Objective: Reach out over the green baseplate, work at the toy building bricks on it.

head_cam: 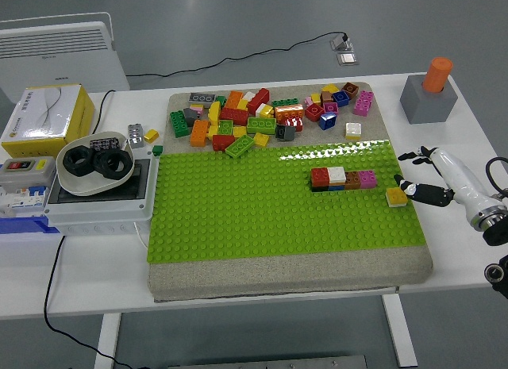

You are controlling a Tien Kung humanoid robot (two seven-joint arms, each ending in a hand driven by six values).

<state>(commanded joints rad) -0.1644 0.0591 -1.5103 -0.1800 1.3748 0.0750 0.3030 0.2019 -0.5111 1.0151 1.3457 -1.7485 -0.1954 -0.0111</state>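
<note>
The green baseplate (pixel 238 218) lies on a grey pad. A short row of bricks (pixel 344 178), red, white, brown and pink, stands on its right half. A small yellow brick (pixel 395 197) sits on the plate's right edge, just right of that row. My right hand (pixel 406 171) reaches in from the right, low over the plate's edge, fingers spread and holding nothing. One dark fingertip (pixel 402 186) lies right beside the yellow brick; I cannot tell if it touches. The left arm is out of view.
A pile of loose bricks (pixel 262 115) covers the pad behind the plate. A grey block with an orange cylinder (pixel 429 91) stands at the back right. A white bowl of black nuts (pixel 95 164), a yellow box (pixel 44 115) and a grey switch box (pixel 95 202) stand at the left.
</note>
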